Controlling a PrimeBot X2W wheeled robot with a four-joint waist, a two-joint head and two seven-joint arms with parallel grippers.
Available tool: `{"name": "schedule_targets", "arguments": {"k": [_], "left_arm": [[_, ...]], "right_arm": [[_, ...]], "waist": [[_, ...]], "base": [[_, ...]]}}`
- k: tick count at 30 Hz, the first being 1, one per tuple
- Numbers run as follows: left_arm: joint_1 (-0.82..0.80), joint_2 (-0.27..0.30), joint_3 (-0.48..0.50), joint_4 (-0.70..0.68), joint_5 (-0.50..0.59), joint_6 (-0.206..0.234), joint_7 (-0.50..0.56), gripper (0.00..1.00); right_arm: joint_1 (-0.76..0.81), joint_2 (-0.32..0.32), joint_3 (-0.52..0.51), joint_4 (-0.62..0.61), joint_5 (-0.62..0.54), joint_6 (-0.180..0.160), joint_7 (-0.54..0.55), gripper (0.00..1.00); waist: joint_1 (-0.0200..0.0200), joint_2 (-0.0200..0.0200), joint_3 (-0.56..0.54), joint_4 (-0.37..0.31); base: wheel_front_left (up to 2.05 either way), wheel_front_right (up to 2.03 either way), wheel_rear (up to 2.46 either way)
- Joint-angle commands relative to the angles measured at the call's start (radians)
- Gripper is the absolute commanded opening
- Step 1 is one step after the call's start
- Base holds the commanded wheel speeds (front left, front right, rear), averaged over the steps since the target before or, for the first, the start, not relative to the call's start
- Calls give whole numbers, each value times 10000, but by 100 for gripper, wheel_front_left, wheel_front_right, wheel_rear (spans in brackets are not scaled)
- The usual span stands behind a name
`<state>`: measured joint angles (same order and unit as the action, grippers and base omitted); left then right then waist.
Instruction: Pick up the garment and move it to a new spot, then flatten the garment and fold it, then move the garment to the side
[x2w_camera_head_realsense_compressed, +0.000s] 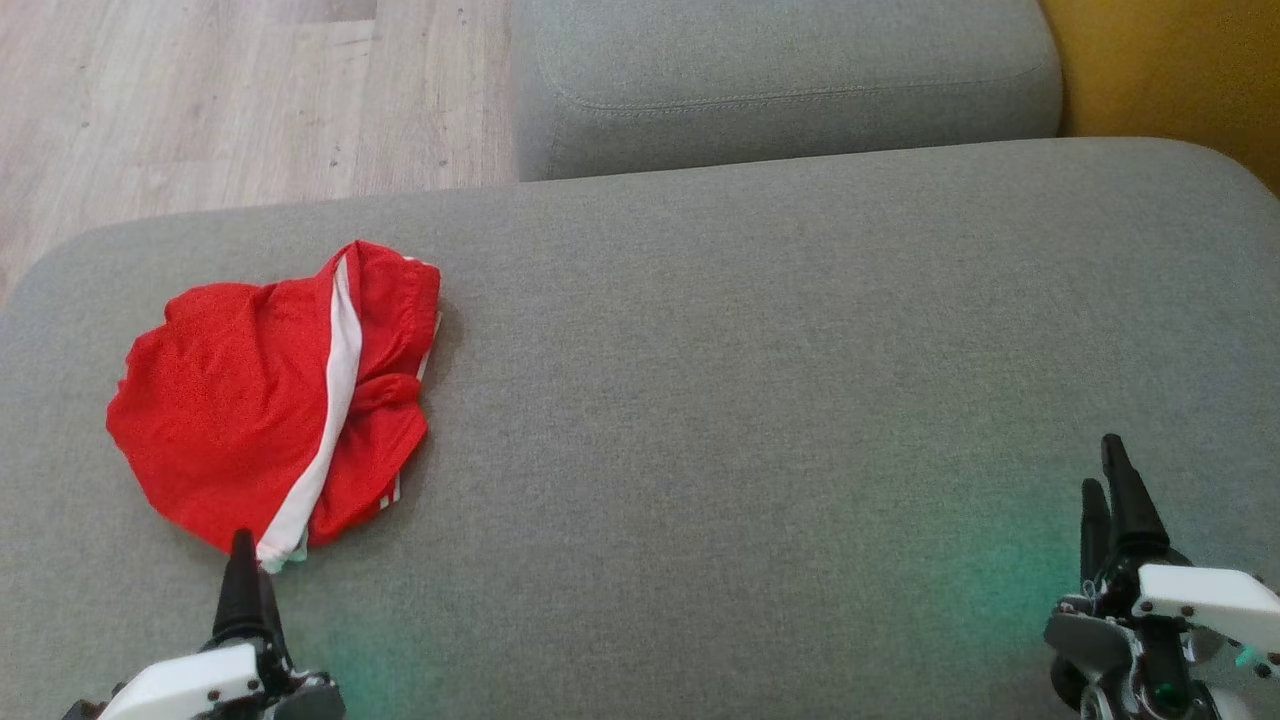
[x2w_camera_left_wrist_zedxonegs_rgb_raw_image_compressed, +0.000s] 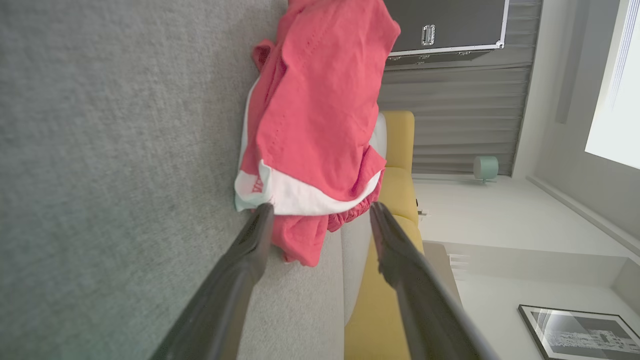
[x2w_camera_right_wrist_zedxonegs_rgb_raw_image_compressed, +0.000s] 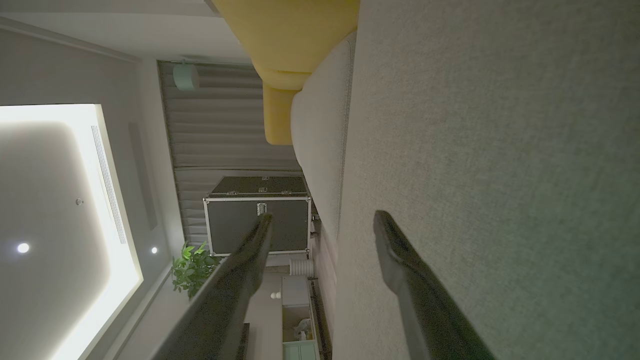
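A broad grey upholstered cushion (x2w_camera_head_realsense_compressed: 760, 400) takes up most of the head view, its woven fabric smooth and faintly tinged green near the bottom edge. The garment (x2w_camera_head_realsense_compressed: 275, 400), red shorts with a white side stripe, lies crumpled on this cushion at the left of the frame, its top close to the cushion's far edge. A second grey cushion (x2w_camera_head_realsense_compressed: 780, 80) sits above it at the top centre. Pale wooden floor (x2w_camera_head_realsense_compressed: 200, 100) shows at the upper left and a yellow seat (x2w_camera_head_realsense_compressed: 1170, 70) at the upper right corner. The left gripper (x2w_camera_head_realsense_compressed: 243, 580) rises from the lower left, its dark tip just at the garment's lower hem. In the left wrist view its fingers stand spread wide, one on either side of the white-banded edge, closed on nothing. The right gripper (x2w_camera_head_realsense_compressed: 1100, 465) is at the lower right over bare cushion, far from the garment. In the right wrist view its fingers are likewise wide apart and hold nothing. Beyond the cushion, that view shows grey curtains (x2w_camera_right_wrist_zedxonegs_rgb_raw_image_compressed: 225, 125), a dark case with metal edging (x2w_camera_right_wrist_zedxonegs_rgb_raw_image_compressed: 257, 230), a leafy green plant (x2w_camera_right_wrist_zedxonegs_rgb_raw_image_compressed: 192, 267) and a bright lit ceiling panel (x2w_camera_right_wrist_zedxonegs_rgb_raw_image_compressed: 55, 200). A framed picture (x2w_camera_left_wrist_zedxonegs_rgb_raw_image_compressed: 575, 330) shows at the lower right of the left wrist view.
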<state>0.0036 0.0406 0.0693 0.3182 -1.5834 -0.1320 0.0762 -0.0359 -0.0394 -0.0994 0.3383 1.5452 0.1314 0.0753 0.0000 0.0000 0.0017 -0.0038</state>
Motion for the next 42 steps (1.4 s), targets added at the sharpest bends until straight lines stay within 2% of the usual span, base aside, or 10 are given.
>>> {"name": "schedule_targets", "arguments": {"k": [1, 9, 16, 28, 33, 42], "left_arm": [[-331, 47, 121, -367, 112, 2, -121, 100], [-306, 51, 327, -514, 507, 2, -359, 100], [-385, 54, 668, -617, 1106, 3, -567, 100], [-563, 59, 1068, -1359, 2799, 89, -923, 100], [-604, 61, 1063, -1714, 3235, 158, -1042, 100], [-519, 65, 534, -2426, 4931, 246, -1309, 100]], "right_arm": [[-444, -47, 80, -414, -220, -1, -142, 100], [-458, -51, 151, -573, -1211, -1, -378, 100], [-482, -55, 254, -913, -2607, -2, -584, 100], [-516, -62, 608, -1658, -5012, -3, -936, 100], [-542, -64, 720, -1883, -5672, -3, -1054, 100], [-577, -69, 1079, -2199, -7296, -3, -1319, 100]], "waist": [[0, 0, -4, -3], [0, 0, -29, -3], [0, 0, -46, 10], [0, 0, -16, -19], [0, 0, 16, -46], [0, 0, 38, -58]], "base": [[0, 0, 0], [0, 0, 0], [0, 0, 0], [0, 0, 0], [0, 0, 0], [0, 0, 0]]}}
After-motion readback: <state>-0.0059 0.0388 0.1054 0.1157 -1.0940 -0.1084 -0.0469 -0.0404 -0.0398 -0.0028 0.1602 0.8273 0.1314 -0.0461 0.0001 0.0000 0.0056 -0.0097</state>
